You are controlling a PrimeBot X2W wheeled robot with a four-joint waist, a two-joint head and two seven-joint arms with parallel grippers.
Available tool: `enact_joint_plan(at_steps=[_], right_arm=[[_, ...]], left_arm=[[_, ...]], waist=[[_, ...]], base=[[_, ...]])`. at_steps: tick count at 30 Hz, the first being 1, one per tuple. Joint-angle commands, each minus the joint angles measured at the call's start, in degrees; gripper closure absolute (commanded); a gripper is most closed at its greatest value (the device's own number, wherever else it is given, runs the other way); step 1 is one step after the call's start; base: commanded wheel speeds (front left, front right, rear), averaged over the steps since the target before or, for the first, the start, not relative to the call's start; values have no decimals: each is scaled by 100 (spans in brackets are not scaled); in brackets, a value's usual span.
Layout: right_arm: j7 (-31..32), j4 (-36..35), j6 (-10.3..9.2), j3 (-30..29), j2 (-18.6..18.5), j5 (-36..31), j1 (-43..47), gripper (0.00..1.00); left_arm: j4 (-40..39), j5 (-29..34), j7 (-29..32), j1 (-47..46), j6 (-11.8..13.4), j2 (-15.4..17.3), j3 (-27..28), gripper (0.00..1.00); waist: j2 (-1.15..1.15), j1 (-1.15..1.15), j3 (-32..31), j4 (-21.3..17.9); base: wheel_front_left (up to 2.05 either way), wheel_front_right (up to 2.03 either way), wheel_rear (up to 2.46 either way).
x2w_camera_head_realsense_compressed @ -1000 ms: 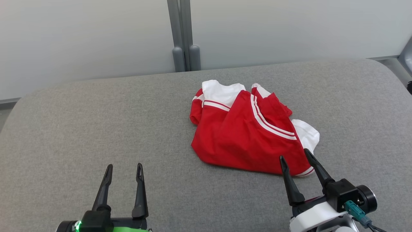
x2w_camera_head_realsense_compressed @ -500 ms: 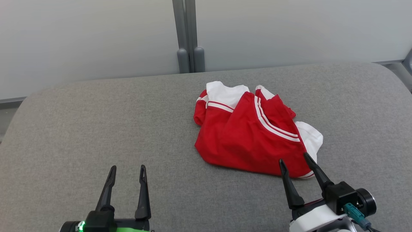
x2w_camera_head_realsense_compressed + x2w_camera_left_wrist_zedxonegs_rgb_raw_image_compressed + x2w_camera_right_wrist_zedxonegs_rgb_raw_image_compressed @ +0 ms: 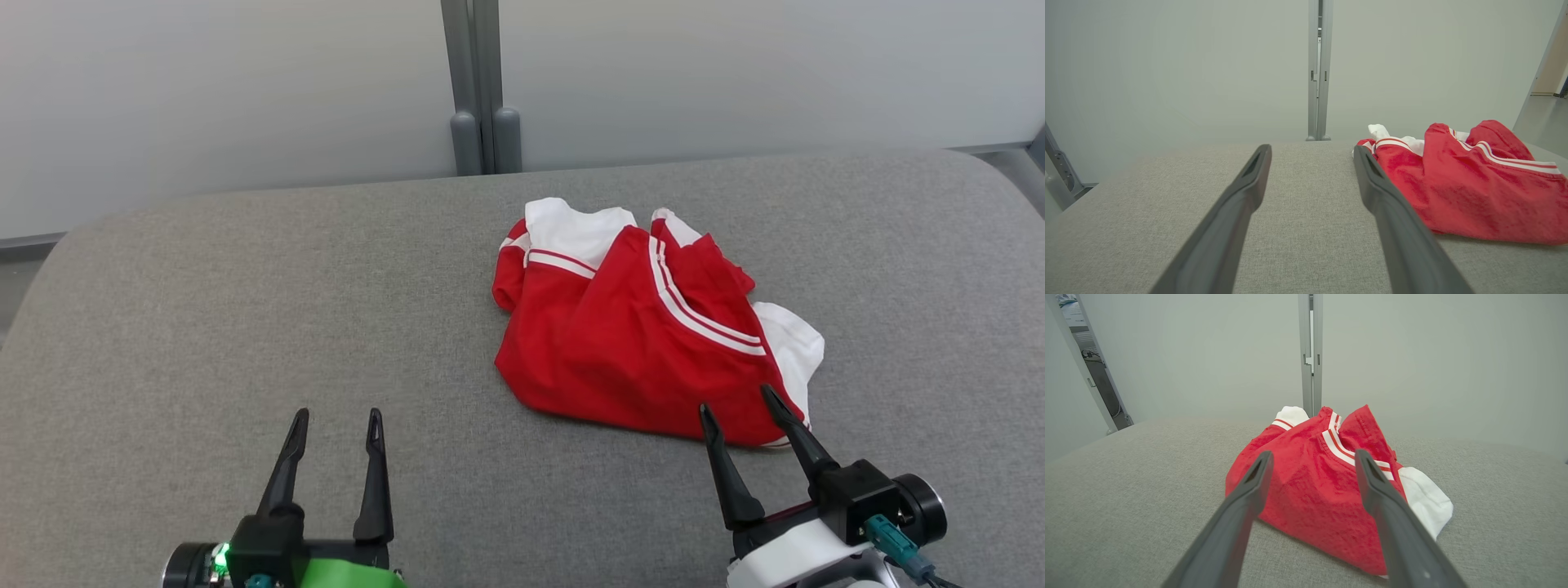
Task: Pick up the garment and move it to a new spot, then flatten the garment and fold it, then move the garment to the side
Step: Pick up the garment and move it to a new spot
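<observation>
Red cloth with white striped bands, the garment (image 3: 637, 343) lies crumpled right of centre in the head view on a grey woven cushion (image 3: 245, 310). Its long axis runs from upper left to lower right, with white cloth at each end. The left gripper (image 3: 338, 413), at lower left, is spread over bare fabric. The right gripper (image 3: 735, 399) gapes at the garment's near hem; contact is unclear. The left wrist view adds the heap's raised folds at right. The right wrist view frames the garment between spread fingers.
</observation>
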Motion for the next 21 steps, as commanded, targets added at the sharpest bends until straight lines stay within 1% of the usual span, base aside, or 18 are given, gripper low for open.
enact_joint_plan(at_steps=[1,3,6,11,14,15,21], right_arm=[[-3,-41,-10,17,-12,-27,-90,0],[-3,-61,-10,40,-12,-55,-116,0],[-3,-134,-10,129,-86,-64,-329,0],[-3,-394,-10,180,-228,-6,-773,0],[-3,-505,-10,189,-291,-15,-975,0],[-3,-545,-10,207,-301,-20,-1050,0],[-3,-664,-10,227,-268,-10,-1326,0]], left_arm=[[170,9,-2,-235,-61,4,-28,0],[377,65,-3,-479,-110,5,-44,0],[797,241,-3,-1055,-195,5,-83,0],[1829,402,-3,-2400,-369,7,-205,0],[2671,332,26,-3167,-467,10,-292,0],[2966,239,125,-3484,-488,14,-310,0],[4265,12,437,-4866,-658,14,-432,0]], waist=[[0,0,135,-30],[0,0,241,-50],[0,0,630,-140],[0,0,1390,-290],[0,0,1739,-384],[0,0,1862,-430],[0,0,2346,-778]], base=[[0,0,0],[0,0,0],[0,0,0],[0,0,0],[0,0,0],[0,0,0],[0,0,0]])
